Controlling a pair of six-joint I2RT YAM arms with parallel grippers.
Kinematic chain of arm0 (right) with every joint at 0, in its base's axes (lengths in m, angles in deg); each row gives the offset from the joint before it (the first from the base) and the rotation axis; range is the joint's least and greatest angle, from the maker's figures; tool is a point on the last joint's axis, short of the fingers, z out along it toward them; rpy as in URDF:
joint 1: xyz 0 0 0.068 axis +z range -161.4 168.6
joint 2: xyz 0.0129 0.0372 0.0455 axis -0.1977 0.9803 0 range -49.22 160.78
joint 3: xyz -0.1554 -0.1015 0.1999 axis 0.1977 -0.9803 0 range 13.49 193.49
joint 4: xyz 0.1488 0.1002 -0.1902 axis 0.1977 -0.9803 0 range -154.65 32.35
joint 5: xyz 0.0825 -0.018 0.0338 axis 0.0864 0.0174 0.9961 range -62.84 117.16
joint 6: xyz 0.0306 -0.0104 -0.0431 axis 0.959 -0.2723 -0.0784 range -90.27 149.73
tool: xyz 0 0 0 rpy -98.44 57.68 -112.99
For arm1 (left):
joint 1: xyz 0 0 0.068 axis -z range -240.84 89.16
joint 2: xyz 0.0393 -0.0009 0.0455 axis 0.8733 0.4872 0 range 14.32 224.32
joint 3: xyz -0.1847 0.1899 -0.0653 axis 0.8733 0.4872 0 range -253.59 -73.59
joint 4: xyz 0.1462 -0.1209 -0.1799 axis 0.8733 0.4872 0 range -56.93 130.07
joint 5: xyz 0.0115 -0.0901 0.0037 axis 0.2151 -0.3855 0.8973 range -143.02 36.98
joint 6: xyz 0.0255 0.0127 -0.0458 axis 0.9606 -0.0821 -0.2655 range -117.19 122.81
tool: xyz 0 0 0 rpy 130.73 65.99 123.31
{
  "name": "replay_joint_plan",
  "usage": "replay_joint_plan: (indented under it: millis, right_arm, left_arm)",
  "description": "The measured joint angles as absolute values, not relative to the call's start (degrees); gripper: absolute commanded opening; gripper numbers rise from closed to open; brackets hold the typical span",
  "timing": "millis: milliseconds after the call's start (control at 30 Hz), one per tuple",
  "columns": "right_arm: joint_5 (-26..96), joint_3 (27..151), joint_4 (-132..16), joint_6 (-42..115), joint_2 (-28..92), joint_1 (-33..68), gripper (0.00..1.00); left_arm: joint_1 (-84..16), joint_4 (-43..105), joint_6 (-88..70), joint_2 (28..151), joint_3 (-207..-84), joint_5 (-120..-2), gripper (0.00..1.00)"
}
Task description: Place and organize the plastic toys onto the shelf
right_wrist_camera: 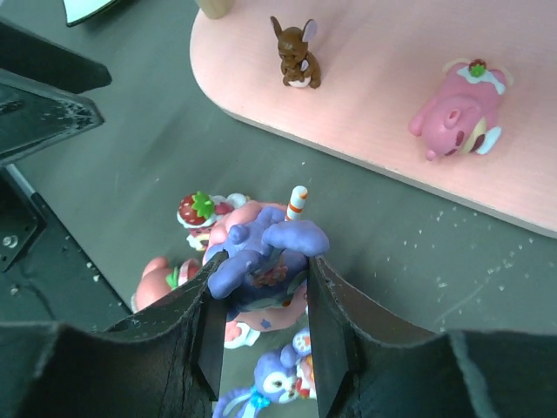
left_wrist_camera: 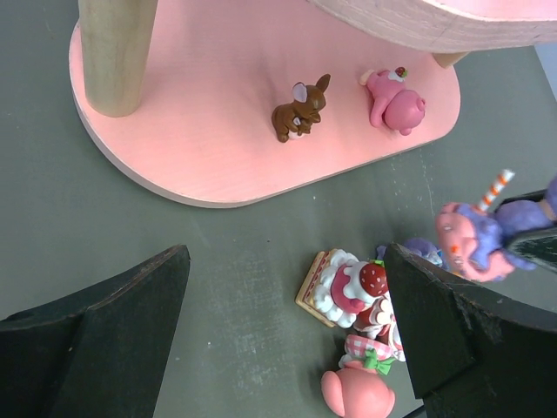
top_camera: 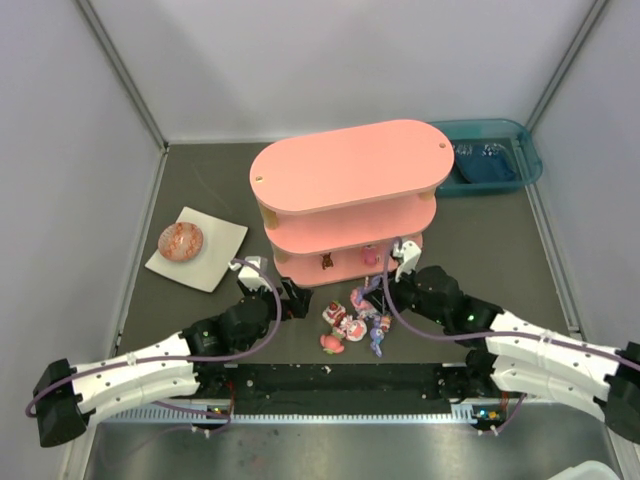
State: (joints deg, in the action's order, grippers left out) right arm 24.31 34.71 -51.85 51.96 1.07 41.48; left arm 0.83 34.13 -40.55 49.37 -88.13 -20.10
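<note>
The pink three-tier shelf (top_camera: 345,190) stands mid-table. On its bottom tier (left_wrist_camera: 218,139) a brown bunny toy (left_wrist_camera: 300,109) stands and a pink toy (left_wrist_camera: 393,100) lies on its side; both also show in the right wrist view, the bunny (right_wrist_camera: 294,57) and the pink toy (right_wrist_camera: 457,109). My right gripper (right_wrist_camera: 261,292) is shut on a purple-and-pink toy with a striped straw (right_wrist_camera: 261,248), held well above the table in front of the shelf. Several loose toys (top_camera: 345,325) lie below it, among them a strawberry cake (left_wrist_camera: 344,286). My left gripper (left_wrist_camera: 287,322) is open and empty, left of this pile.
A white square plate (top_camera: 215,255) with a speckled brown-red ball (top_camera: 181,241) sits at the left. A teal bin (top_camera: 490,160) stands at the back right. Grey walls close in both sides and the back.
</note>
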Motion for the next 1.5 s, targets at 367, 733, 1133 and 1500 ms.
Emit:
replay_joint_plan:
  millis: [367,733,1133,1500]
  right_arm:
    - [21.31,54.9,-69.6,51.68,-7.22,41.48,0.0]
    - [1.38,63.89,-68.59,51.75,5.59,54.51,0.0]
    - [-21.16,66.25,-54.8,50.78,15.84,60.17,0.0]
    - [-28.78,67.97,-48.2,50.98,23.43,61.35,0.0]
  left_arm:
    - [0.83,33.87,-42.23,51.23,-88.13,-19.94,0.99]
    - [0.83,35.51,-43.54,47.86,-87.94,-19.44,0.99]
    - [0.83,38.48,-43.52,40.41,-84.99,-19.05,0.99]
    - [0.83,40.53,-42.86,37.17,-84.44,-18.87,0.99]
